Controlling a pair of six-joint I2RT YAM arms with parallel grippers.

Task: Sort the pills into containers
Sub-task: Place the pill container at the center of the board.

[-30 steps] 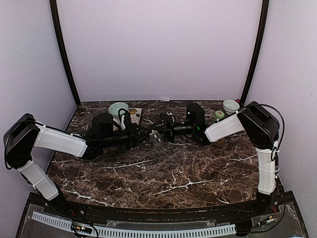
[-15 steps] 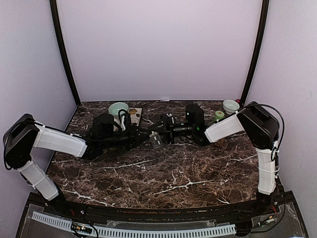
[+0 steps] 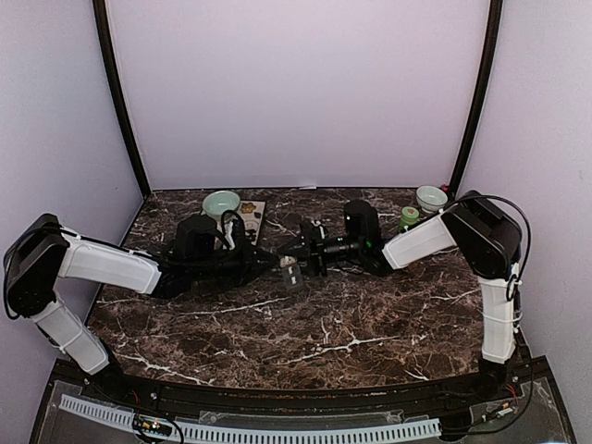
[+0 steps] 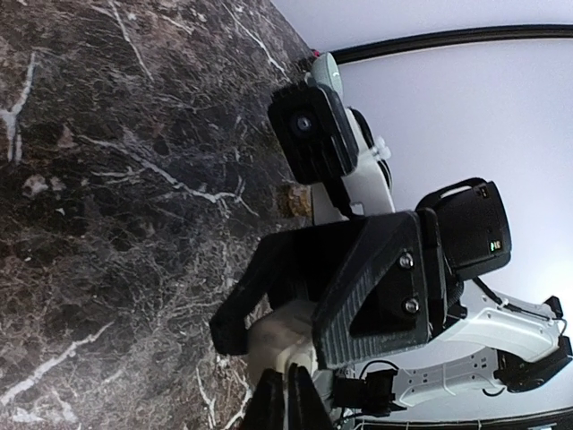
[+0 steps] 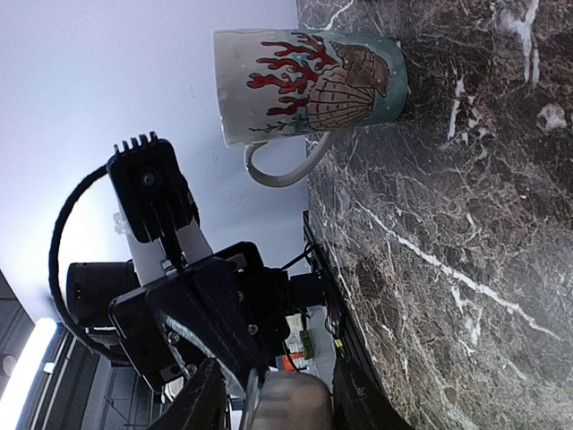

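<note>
My two arms meet at mid-table. The right gripper [image 3: 300,263] is shut on a little pale jar [image 3: 292,275], which sits grey and rounded between its fingers [image 5: 202,401] in the right wrist view. In the left wrist view the same jar [image 4: 277,331] sits between the right gripper's black fingers [image 4: 376,287]. My left gripper [image 4: 285,383] is shut, its tips touching the jar's end. A pale sheet [image 3: 252,218] with small tan and dark bits lies behind the left arm. The pills and containers cannot be made out there.
A pale teal bowl [image 3: 222,202] stands at the back left. A mug [image 5: 304,81] printed with coral and a shell stands on the marble. At the back right are a white cup [image 3: 430,197] and a small green item [image 3: 409,215].
The left gripper has closed at the jar's end. Both grippers and the jar have sunk slightly toward the table.
</note>
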